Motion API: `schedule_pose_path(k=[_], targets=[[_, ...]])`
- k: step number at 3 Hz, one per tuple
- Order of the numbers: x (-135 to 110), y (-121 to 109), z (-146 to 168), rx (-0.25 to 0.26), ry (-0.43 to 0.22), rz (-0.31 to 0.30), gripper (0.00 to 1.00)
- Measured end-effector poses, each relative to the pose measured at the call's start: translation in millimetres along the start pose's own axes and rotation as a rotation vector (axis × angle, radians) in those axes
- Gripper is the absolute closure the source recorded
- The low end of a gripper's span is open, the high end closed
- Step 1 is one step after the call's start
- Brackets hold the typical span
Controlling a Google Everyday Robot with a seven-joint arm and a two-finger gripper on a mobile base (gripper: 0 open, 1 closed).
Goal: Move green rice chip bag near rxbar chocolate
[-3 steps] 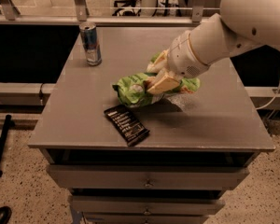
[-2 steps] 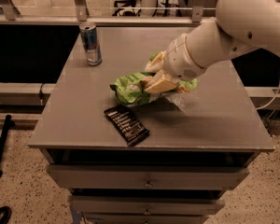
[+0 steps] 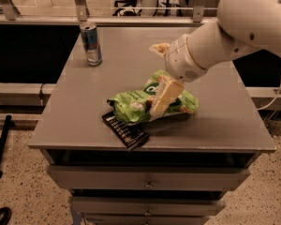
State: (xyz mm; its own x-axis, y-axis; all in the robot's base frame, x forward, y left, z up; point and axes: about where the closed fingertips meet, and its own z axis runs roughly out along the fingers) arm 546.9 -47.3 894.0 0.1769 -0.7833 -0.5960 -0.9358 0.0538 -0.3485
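Note:
The green rice chip bag [image 3: 129, 106] lies crumpled on the grey table [image 3: 225, 125], near the front middle. Its lower left edge overlaps the top of the rxbar chocolate [image 3: 125, 130], a flat black bar with white text at the table's front edge. My gripper [image 3: 154, 78] comes in from the upper right and is open. One pale finger [image 3: 165, 97] rests across the top of the bag. The other finger [image 3: 158, 48] stands clear behind the bag, above the table.
A slim blue-and-silver drink can [image 3: 91, 43] stands upright at the table's back left. Drawers sit under the tabletop. A railing and a dark gap run behind the table. My white arm [image 3: 234, 27] covers the right back part of the table.
The bag has come down and toward the front left, and now lies on the table against the rxbar. My gripper's fingers have spread wider apart, letting the bag go.

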Motion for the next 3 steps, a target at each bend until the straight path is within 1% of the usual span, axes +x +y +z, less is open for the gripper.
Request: schedule_pose_path(k=[1,2,3], targets=[[19.0,-10.4,-27.6,0.002,-0.011,-0.002,0.00],[54.1,-29.0,-63.9,0.040,-0.001,0.040,0.00],[98.9,-53.0,-116.5,0.122,0.002,0.116,0.00]])
